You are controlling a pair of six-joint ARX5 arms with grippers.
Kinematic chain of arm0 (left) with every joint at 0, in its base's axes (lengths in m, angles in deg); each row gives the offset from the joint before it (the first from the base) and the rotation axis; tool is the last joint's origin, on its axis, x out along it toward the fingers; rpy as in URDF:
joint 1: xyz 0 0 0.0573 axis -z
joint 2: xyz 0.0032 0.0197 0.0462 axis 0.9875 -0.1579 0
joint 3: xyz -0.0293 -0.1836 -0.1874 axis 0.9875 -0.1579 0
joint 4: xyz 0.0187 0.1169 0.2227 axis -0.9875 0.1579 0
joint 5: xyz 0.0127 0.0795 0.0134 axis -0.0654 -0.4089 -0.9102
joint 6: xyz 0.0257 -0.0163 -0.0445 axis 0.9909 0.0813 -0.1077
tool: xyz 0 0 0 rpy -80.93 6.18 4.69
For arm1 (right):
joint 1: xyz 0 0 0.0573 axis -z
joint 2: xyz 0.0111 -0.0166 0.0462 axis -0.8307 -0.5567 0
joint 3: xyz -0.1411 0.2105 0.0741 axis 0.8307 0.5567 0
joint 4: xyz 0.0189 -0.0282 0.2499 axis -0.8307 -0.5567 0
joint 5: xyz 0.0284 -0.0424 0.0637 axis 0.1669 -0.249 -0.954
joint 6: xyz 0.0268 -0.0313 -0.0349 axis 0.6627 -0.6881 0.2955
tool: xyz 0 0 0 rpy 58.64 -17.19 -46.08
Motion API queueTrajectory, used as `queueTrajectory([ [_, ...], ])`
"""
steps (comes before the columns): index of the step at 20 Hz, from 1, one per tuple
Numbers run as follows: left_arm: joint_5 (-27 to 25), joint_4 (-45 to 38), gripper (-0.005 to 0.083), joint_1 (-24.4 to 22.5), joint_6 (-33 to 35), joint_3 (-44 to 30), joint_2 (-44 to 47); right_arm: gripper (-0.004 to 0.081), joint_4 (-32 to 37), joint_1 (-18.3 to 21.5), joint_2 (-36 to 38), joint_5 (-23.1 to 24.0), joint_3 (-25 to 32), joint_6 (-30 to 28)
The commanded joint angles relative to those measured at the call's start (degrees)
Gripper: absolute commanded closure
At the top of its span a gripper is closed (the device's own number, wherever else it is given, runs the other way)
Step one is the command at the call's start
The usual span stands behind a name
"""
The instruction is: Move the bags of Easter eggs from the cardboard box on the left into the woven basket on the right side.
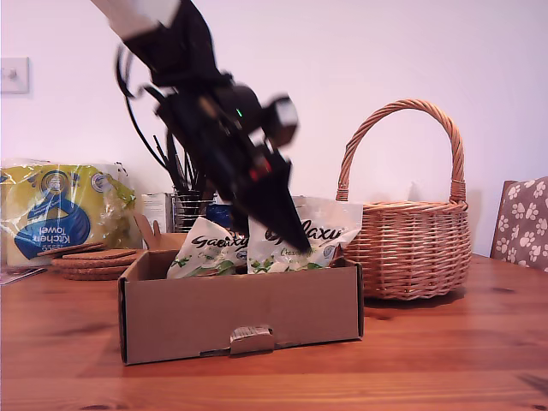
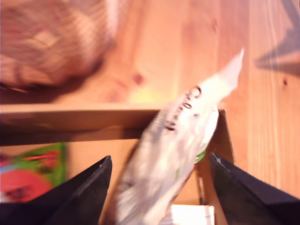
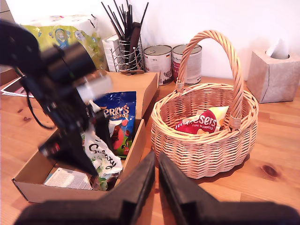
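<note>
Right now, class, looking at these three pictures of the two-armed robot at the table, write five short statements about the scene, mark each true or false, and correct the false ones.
1. A red sweet bag already lies inside the woven basket. True.
2. My first gripper has a white Galaxy bag between its fingers over the cardboard box. True.
3. My second gripper is holding a bag. False: its fingers are together with nothing between them.
4. The cardboard box is empty. False: a blue bag and other packets lie in it.
5. The basket stands at the exterior view's left. False: it stands at that view's right.
</note>
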State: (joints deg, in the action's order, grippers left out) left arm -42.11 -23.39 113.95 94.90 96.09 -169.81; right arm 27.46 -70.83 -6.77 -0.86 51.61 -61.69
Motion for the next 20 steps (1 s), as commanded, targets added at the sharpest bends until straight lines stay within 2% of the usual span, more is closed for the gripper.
queueTrajectory([
  [1, -0.81, 0.0, 0.0192, 0.13, 0.33, -0.77, -1.46, 0.0781, 0.59, 0.13, 0.15, -0.09, 0.76, 0.0],
  [5, -2.51, 0.2, 0.032, 0.13, 0.28, -0.77, -1.53, 0.0781, 0.26, 0.13, 0.13, -0.04, 0.76, 0.0],
  [9, -4.68, 0.37, 0.0565, 0.13, 0.24, -0.74, -1.53, 0.0781, 0.13, 0.13, 0.13, -0.02, 0.76, 0.0],
  [14, -4.7, 2.6, 0.0611, 0.13, -0.22, -0.44, -1.07, 0.0781, -2.08, 0.13, 0.0, 0.17, 0.76, 0.0],
  [20, -4.79, 9.14, 0.0654, 0.13, -0.22, 5.22, -0.96, 0.0781, -5.88, 0.13, 0.0, 0.17, 0.76, 0.0],
])
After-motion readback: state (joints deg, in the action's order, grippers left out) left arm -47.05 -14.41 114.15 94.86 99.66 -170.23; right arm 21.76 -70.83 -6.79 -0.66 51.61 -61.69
